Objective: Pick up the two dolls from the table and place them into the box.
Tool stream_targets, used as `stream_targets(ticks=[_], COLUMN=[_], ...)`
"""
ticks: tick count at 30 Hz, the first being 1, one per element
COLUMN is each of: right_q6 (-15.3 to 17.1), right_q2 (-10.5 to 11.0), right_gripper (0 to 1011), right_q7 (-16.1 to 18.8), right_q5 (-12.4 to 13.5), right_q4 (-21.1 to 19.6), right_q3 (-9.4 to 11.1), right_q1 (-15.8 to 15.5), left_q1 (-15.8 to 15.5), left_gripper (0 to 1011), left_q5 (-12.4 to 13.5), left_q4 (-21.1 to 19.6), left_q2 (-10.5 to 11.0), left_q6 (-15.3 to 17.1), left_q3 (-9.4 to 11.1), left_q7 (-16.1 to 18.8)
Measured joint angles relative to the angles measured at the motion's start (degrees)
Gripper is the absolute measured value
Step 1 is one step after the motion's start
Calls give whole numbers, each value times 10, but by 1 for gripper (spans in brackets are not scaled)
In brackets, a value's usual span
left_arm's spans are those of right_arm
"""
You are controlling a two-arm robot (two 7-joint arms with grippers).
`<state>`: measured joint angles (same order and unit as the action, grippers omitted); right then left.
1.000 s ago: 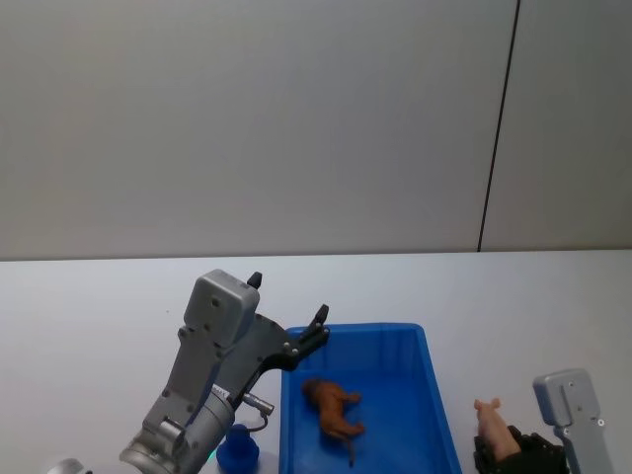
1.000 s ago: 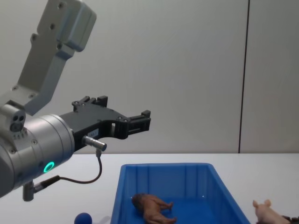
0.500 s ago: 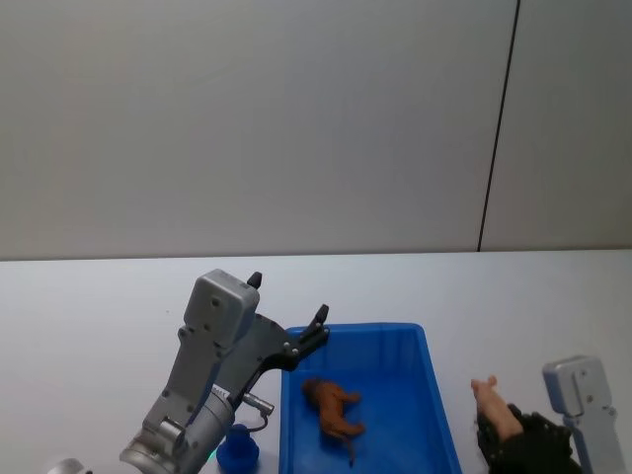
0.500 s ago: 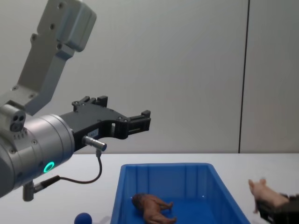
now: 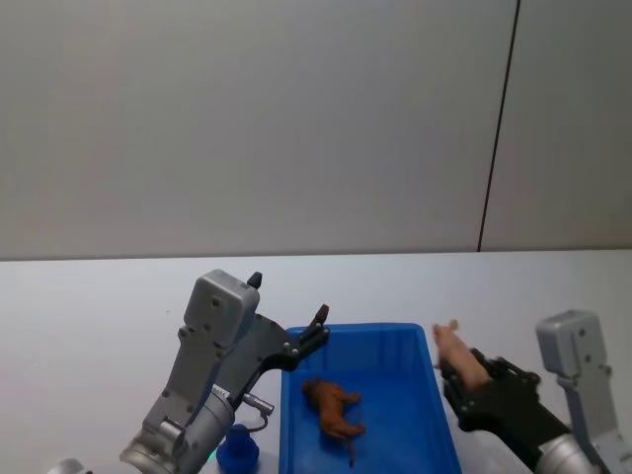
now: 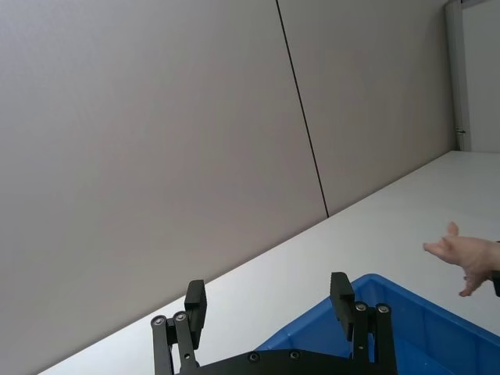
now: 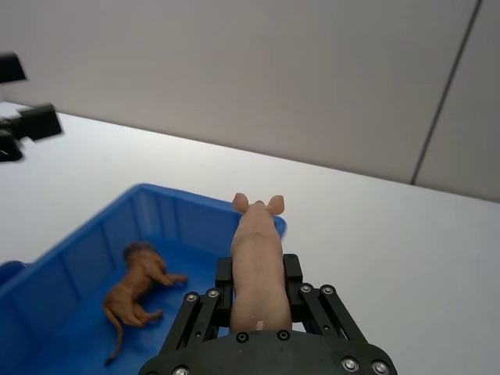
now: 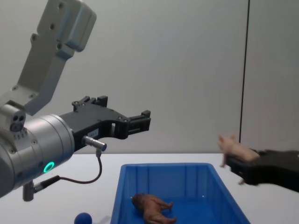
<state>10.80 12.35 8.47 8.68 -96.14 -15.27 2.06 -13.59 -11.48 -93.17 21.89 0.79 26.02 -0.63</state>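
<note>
Right end effector clamps pink doll over box rim; left end effector spread.

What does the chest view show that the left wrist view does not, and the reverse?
Chest view, not left wrist view: the reddish-brown doll lying in the box, and the dark-blue ball on the table. Left wrist view, not chest view: a white strip at the wall's far end. Both: the open left hand near the box's far left corner, and the pink doll, held by the right hand near its right rim.
</note>
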Motion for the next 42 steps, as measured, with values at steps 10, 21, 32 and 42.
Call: stream_targets(ticks=[10, 21, 32, 42], right_q6=[-7, -1, 1, -6], right_q2=[-22, -42, -45, -34], right_gripper=[371, 632, 961, 1001], right_q7=[61, 87, 68, 22], right_q5=[5, 5, 9, 21], right_q4=[32, 71, 79, 58], right_q3=[-9, -17, -16, -7], right_q1=[39, 70, 75, 55], left_q1=[0, 0, 0, 0], left_gripper=[1001, 1001, 1001, 1001], left_q5=[0, 0, 0, 0], left_q4=[0, 0, 0, 0], left_q2=[0, 0, 0, 0], left_q6=[0, 0, 0, 0], left_q3=[0, 0, 0, 0], left_q7=[0, 0, 0, 0])
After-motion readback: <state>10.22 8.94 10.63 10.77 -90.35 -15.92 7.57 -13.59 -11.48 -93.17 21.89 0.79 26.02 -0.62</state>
